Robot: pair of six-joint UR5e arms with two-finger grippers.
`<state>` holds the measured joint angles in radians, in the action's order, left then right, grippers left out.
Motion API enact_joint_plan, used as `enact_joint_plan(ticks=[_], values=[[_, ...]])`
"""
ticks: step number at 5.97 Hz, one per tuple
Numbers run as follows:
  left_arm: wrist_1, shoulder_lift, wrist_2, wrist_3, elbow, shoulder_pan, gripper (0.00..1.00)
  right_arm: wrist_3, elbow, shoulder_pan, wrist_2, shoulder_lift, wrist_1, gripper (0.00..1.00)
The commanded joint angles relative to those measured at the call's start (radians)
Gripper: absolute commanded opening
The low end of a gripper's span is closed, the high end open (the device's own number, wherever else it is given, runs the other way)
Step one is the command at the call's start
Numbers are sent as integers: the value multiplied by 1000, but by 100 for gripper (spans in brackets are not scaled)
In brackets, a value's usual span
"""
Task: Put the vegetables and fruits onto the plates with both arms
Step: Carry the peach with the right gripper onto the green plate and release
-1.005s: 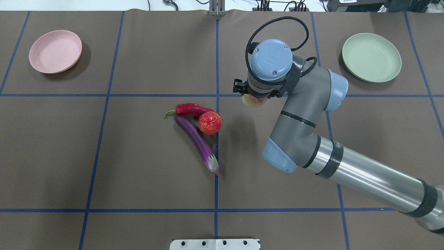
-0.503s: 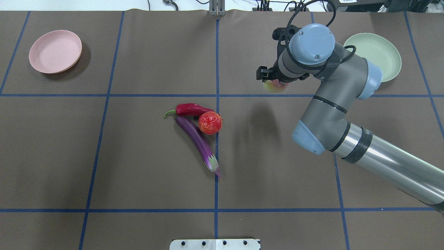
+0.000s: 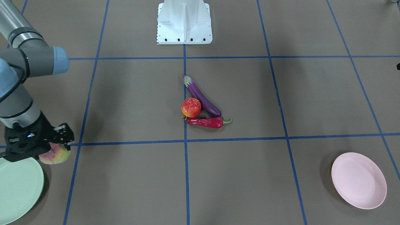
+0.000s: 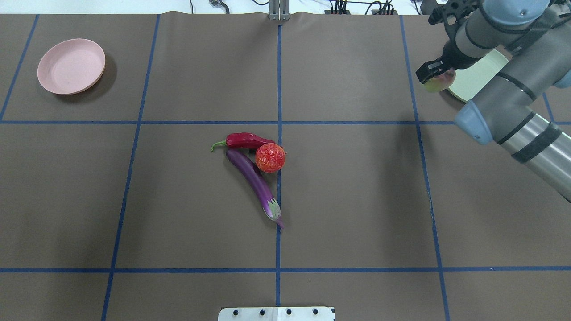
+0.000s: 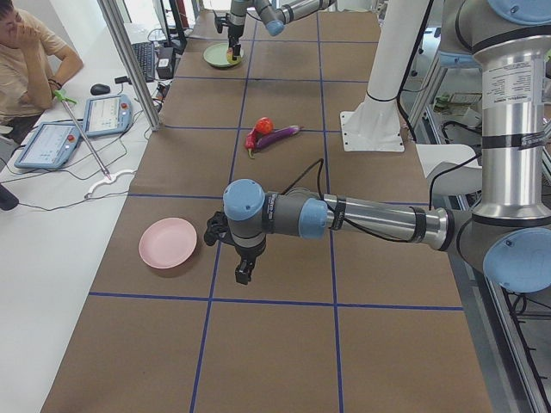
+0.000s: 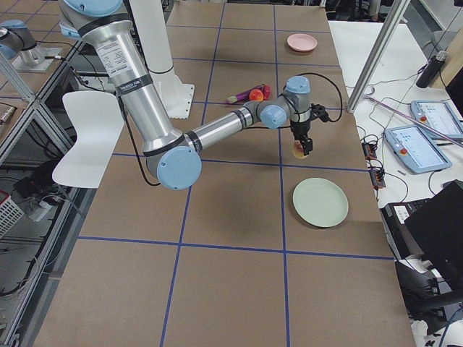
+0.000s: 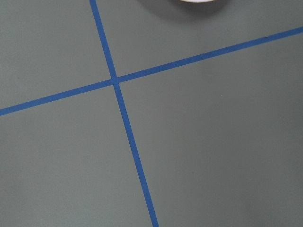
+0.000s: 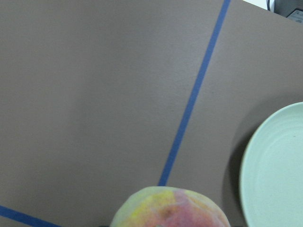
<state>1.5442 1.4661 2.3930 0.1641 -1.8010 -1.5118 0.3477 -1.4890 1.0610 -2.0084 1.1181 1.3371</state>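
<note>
My right gripper (image 4: pixel 435 76) is shut on the pink-and-yellow-green peach (image 4: pixel 440 83) and holds it above the table at the near-left rim of the mint green plate (image 4: pixel 473 84). The right wrist view shows the peach (image 8: pixel 170 208) beside that plate (image 8: pixel 279 175). The purple eggplant (image 4: pixel 254 180), red chili pepper (image 4: pixel 243 141) and bumpy red-orange fruit (image 4: pixel 270 158) lie touching at the table's middle. The pink plate (image 4: pixel 71 66) is empty at the far left. My left gripper (image 5: pixel 244 274) hovers right of the pink plate (image 5: pixel 168 243); it is open.
The white base block (image 4: pixel 276 313) sits at the near edge. Blue tape lines (image 4: pixel 279 80) divide the brown mat. An operator (image 5: pixel 30 52) sits with tablets (image 5: pixel 108 114) beyond the table's far side.
My right arm has carried the peach from near the table's middle rightward and away, to the mint plate's rim. The other produce has not moved.
</note>
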Motion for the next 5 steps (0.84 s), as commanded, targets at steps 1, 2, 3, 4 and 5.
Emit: enact_joint_plan(ticks=[1,2,3,4,5], values=[[1,-1,0,2,0,-1,100,-114,228,79,-47,6,-244,0],[1,-1,0,0,0,-1,100,-114,348,88,-58,8,-401,0],[1,-1,0,0,0,-1,100,-114,355,89,-64,14,-406,0],[1,-1,0,0,0,1,100,-108,357,88,-62,28,-407,59],[1,-1,0,0,-1,-1,100,-84,348,89,-81,31,-411,100]])
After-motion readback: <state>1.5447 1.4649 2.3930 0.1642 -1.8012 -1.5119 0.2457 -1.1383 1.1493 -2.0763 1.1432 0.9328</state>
